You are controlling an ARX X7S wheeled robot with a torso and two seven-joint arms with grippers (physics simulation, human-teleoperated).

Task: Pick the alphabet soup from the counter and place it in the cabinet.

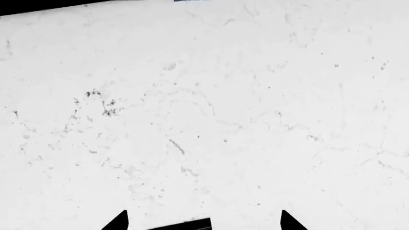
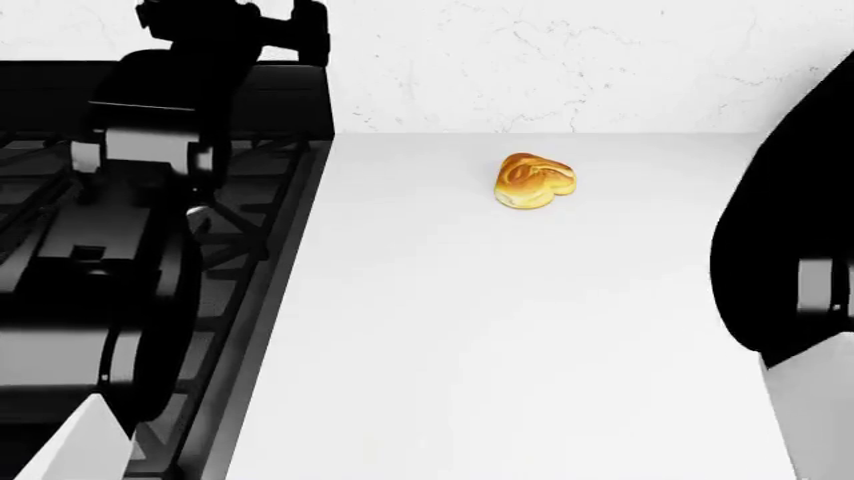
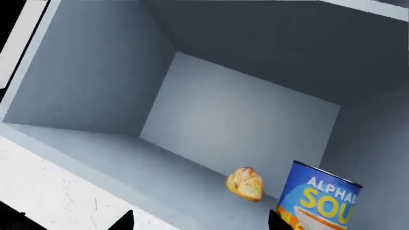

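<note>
The alphabet soup can (image 3: 323, 201), blue label with yellow letters, stands upright on the floor of the grey-blue open cabinet (image 3: 115, 86) in the right wrist view. My right gripper (image 3: 199, 221) is open and empty at the cabinet's front edge, and the can stands just past one fingertip (image 3: 276, 221), outside the jaws. My left gripper (image 1: 204, 221) is open and empty, facing a white marbled surface (image 1: 211, 105). The white counter (image 2: 507, 330) shows in the head view, and the can is not on it.
A golden-brown bread roll (image 2: 537, 182) lies on the counter near the back wall. A similar roll (image 3: 245, 183) lies inside the cabinet beside the can. The black stove (image 2: 160, 250) fills the left, with my left arm (image 2: 147, 160) over it. My right arm (image 2: 794, 250) is at the right edge.
</note>
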